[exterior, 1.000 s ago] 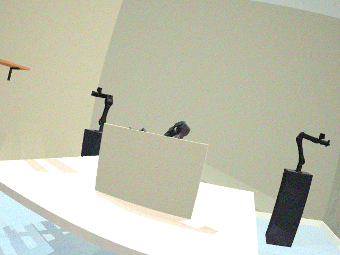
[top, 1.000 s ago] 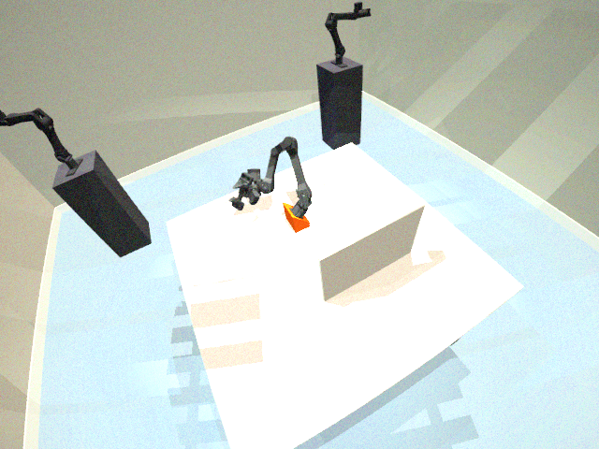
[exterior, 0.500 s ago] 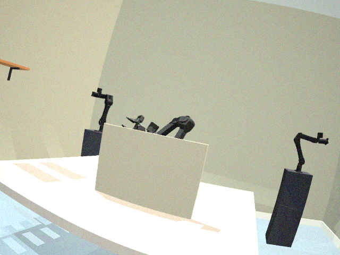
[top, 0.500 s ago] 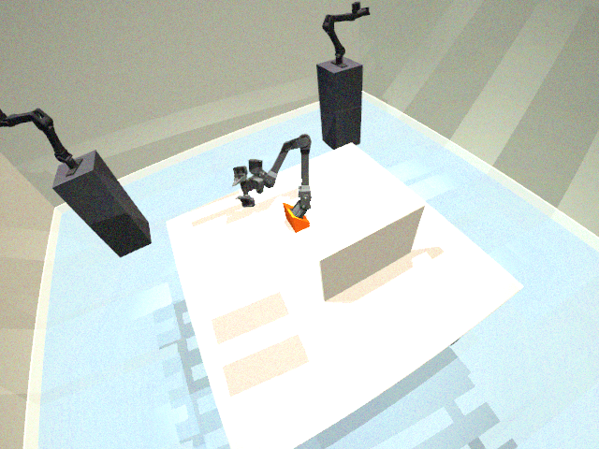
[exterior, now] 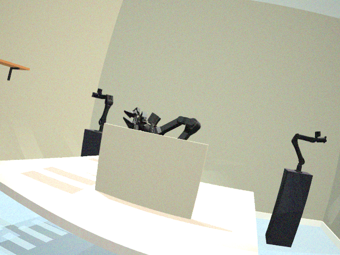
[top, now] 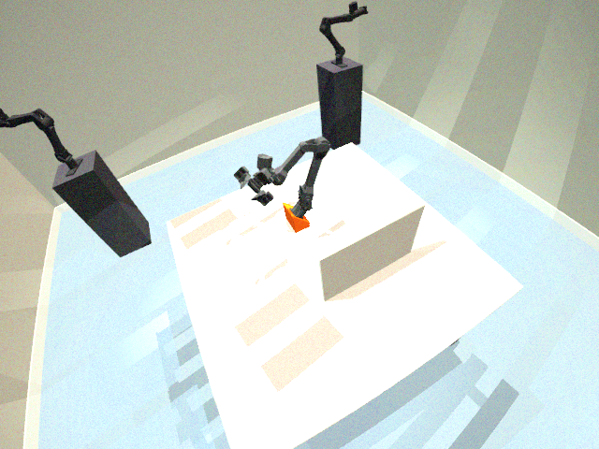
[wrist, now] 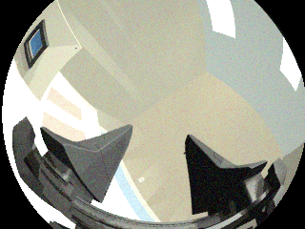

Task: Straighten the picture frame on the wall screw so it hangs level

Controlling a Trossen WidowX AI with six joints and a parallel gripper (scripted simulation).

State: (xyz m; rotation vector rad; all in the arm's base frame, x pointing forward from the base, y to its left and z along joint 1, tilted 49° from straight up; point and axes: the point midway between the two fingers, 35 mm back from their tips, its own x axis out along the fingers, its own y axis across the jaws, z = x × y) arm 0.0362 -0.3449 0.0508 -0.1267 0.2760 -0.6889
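Note:
The picture frame [wrist: 36, 44] shows only in the wrist view, at the upper left, small and strongly distorted. It has a dark border and a blue picture, and hangs on the pale upright panel [top: 372, 251] [exterior: 151, 170] [wrist: 58, 35]. The top and exterior views see the panel's other face, so the frame is hidden there. Its tilt against level cannot be judged. The screw and notched strip are hidden. My gripper [top: 248, 191] [exterior: 124, 114] [wrist: 159, 134] is partly open with nothing between its fingers. It is raised on the arm's side of the panel, well away from the frame and pointing away from it.
The panel stands on the white table [top: 387, 319] [exterior: 228, 197]. My arm rises from an orange base [top: 296, 221]. Two other arms stand on dark pedestals [top: 340, 106] [exterior: 288, 205] beyond the table. An orange shelf [exterior: 13, 65] is on the far left wall.

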